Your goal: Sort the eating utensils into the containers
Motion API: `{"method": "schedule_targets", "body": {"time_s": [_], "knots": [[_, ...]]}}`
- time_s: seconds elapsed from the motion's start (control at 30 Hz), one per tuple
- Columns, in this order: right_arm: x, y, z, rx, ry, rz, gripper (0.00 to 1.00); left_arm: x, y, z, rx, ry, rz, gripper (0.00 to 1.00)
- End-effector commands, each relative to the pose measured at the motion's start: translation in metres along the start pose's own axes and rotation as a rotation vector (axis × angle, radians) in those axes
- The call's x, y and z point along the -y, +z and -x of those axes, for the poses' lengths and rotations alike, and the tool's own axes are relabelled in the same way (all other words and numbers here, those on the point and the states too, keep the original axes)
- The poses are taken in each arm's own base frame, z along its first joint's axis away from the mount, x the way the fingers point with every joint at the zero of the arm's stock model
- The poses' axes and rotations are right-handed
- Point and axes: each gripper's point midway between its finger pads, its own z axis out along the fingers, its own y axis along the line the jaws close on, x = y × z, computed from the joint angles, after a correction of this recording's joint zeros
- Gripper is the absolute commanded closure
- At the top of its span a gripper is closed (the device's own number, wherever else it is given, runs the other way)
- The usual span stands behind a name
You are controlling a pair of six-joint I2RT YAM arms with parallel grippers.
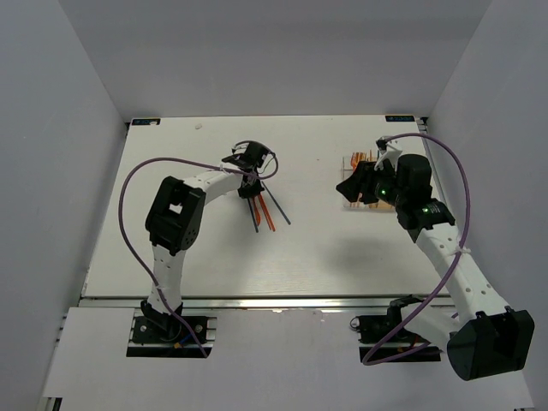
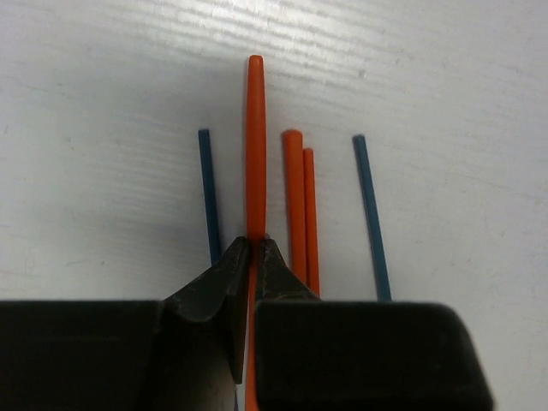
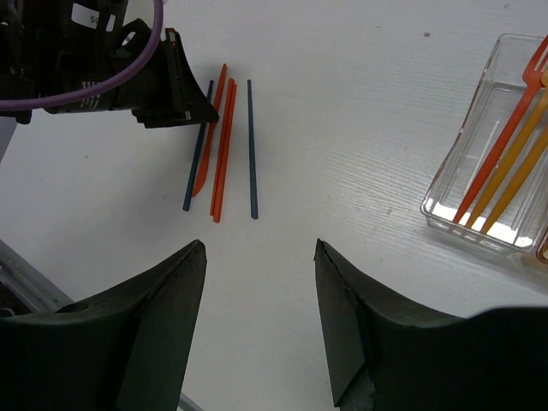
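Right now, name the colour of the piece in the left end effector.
Orange piece; left wrist view.

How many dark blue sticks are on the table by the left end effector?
2. One blue stick lies left of the orange piece in the left end effector; the second blue stick lies right of the orange sticks. Others may be hidden.
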Motion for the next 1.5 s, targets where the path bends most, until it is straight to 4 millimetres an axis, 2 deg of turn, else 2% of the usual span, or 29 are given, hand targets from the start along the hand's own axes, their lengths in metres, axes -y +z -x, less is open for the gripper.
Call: {"method": "schedule_targets", "body": {"time_s": [0.0,0.17,0.3,0.4,0.43,0.53,0.7,0.87,1.03,1.07,1.1,1.27,1.43,1.47], "knots": [[-0.015,-0.003,0.012,0.051,-0.039,0.076,0.40,-0.029,-0.006,-0.054,-0.147,0.070,0.092,1.00],[-0.017,0.006,0.003,0.017,-0.008,0.117,0.40,-0.013,-0.040,-0.023,-0.016,0.055,0.045,1.00],[-0.017,0.020,-0.009,0.004,0.053,0.159,0.41,-0.003,-0.053,-0.017,0.020,0.058,-0.002,1.00],[-0.022,0.033,-0.008,0.020,0.108,0.216,0.42,0.003,-0.057,-0.019,0.028,0.059,-0.040,1.00],[-0.021,0.041,-0.015,-0.008,0.146,0.227,0.42,0.004,-0.057,-0.022,0.021,0.061,-0.049,1.00],[-0.022,0.062,-0.020,-0.048,0.170,0.233,0.44,0.007,-0.061,-0.026,0.025,0.069,-0.062,1.00],[-0.024,0.074,-0.030,-0.074,0.206,0.225,0.45,0.006,-0.066,-0.039,0.018,0.093,-0.062,1.00],[-0.035,0.085,-0.038,-0.097,0.288,0.282,0.42,0.025,-0.089,-0.049,0.042,0.122,-0.147,1.00],[-0.044,0.105,-0.042,-0.087,0.372,0.260,0.41,0.047,-0.114,-0.060,0.063,0.148,-0.249,1.00],[-0.052,0.109,-0.044,-0.094,0.376,0.267,0.37,0.051,-0.123,-0.058,0.076,0.145,-0.282,1.00],[-0.051,0.115,-0.047,-0.102,0.406,0.254,0.36,0.053,-0.127,-0.061,0.073,0.146,-0.302,1.00],[-0.066,0.126,-0.054,-0.116,0.462,0.287,0.34,0.074,-0.156,-0.059,0.093,0.144,-0.446,1.00],[-0.075,0.134,-0.060,-0.140,0.461,0.298,0.34,0.085,-0.174,-0.057,0.120,0.144,-0.535,1.00],[-0.068,0.136,-0.064,-0.146,0.468,0.247,0.35,0.082,-0.172,-0.055,0.129,0.140,-0.517,1.00]]}}
